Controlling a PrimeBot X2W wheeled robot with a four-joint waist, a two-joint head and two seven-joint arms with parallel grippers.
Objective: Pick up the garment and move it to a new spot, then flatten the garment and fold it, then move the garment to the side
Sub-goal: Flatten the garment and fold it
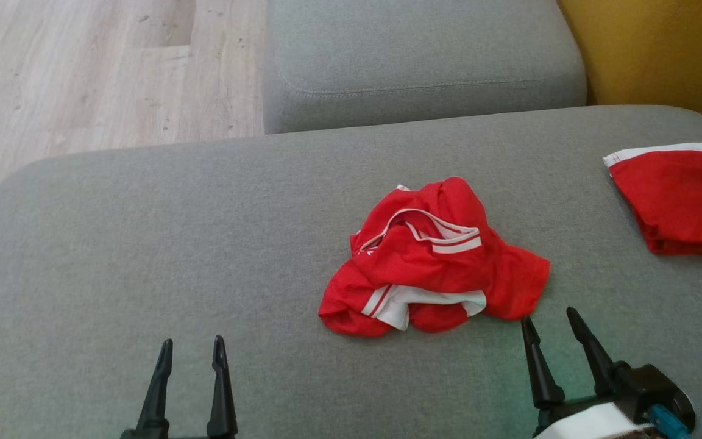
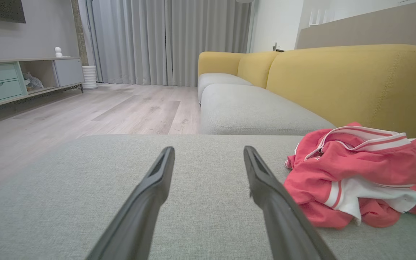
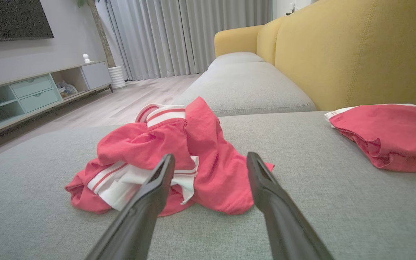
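A crumpled red garment (image 1: 433, 259) lies right of frame centre on the grey seat (image 1: 144, 244), just above the nearer right end effector (image 1: 549, 316) and well right of the left end effector (image 1: 194, 341), both spread apart and empty.

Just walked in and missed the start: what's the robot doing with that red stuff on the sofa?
Nothing is held yet. A crumpled red garment lies on the grey sofa seat. The right gripper is near the garment's front edge, jaws open. The left gripper is off to the side over bare seat, jaws open too. A second red piece, folded flat, lies at the far right.
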